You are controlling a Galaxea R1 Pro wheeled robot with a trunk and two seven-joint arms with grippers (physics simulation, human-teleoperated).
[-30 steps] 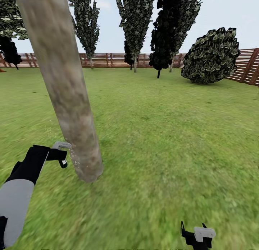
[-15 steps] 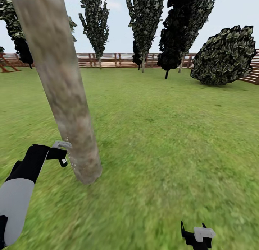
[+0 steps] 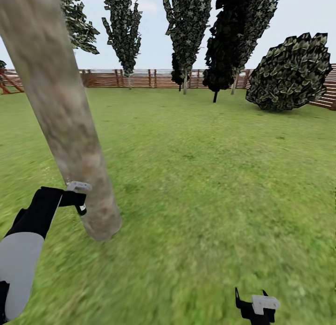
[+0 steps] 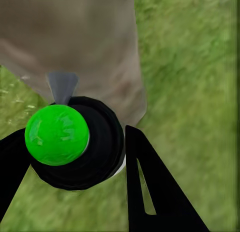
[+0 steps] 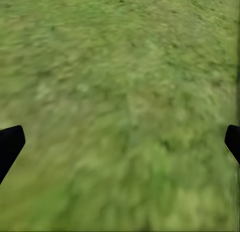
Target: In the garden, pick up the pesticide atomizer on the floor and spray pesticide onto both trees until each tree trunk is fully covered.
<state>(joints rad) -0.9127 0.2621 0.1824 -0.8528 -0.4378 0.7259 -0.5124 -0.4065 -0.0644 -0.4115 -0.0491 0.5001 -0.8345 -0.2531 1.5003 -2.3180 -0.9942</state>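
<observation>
The left gripper (image 4: 75,157) is clamped on the atomizer (image 4: 75,142), whose top dot shows green, its nozzle nearly touching the tree trunk (image 3: 65,124) at near left. The right gripper (image 5: 120,142) hangs wide apart over grass (image 3: 210,175); a fence (image 3: 140,78) stands far off.

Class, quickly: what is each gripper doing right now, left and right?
Left gripper: shut on the pesticide atomizer, its nozzle towards the tree trunk.
Right gripper: open, holding nothing, over the grass.
</observation>
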